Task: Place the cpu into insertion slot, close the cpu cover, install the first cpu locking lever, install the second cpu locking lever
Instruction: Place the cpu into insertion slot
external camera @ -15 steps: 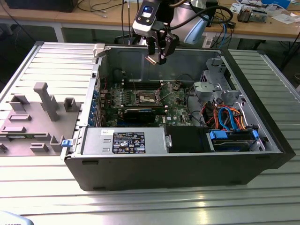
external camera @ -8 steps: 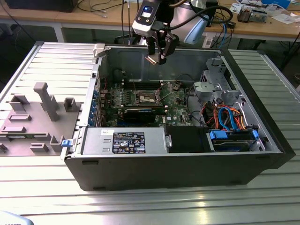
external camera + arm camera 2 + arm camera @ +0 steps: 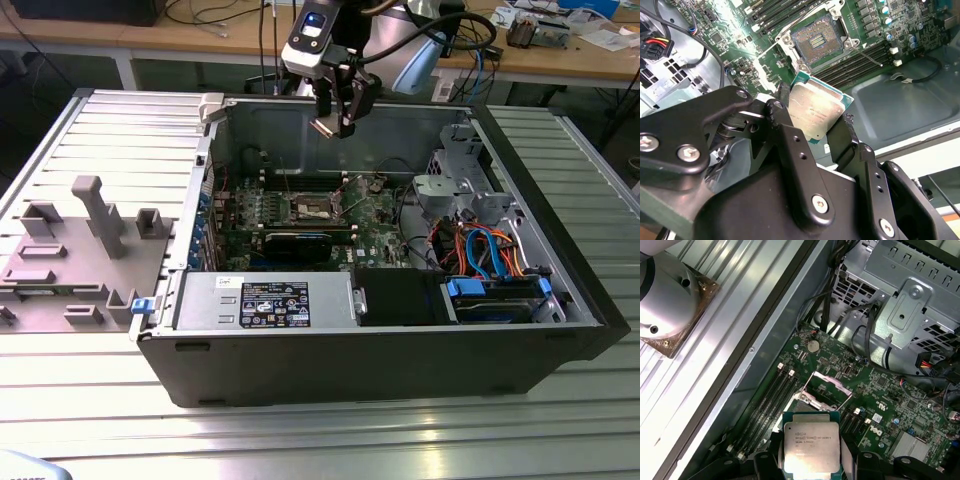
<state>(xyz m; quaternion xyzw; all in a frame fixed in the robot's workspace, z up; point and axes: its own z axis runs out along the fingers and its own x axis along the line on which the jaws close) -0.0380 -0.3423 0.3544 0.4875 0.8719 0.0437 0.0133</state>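
In the exterior view the gripper [image 3: 334,124] hung over the open computer case [image 3: 300,372], high above the green motherboard [image 3: 375,212]. The cpu [image 3: 324,127] was at its tip, well apart from the insertion slot [image 3: 312,207] below. The case held the motherboard on its floor and a grey power supply [image 3: 205,300] along the near wall. Orange and blue cables [image 3: 480,250] lay toward the exterior view's right.

In the second wrist view the jaws were closed only as far as the chip allowed. The two black fingers [image 3: 842,132] pressed on opposite edges of the cpu, and its silvery top faced the camera. Beyond it the slot was empty — its dark centre with the fine contacts lay bare. A thin locking lever [image 3: 867,56] stood off beside it.

In the first wrist view the cpu cover [image 3: 826,384] stood lifted on its hinge, so the socket was open. The chip hung between the camera and the board, not touching either. A metal drive cage [image 3: 910,305] filled one corner of the case.

I judged the chip to be light and stiff, with a smooth metal top that could slip in the grip. Its underside and the socket contacts were likely fragile — so the edges, where the fingers held it, seemed the right place to take it.
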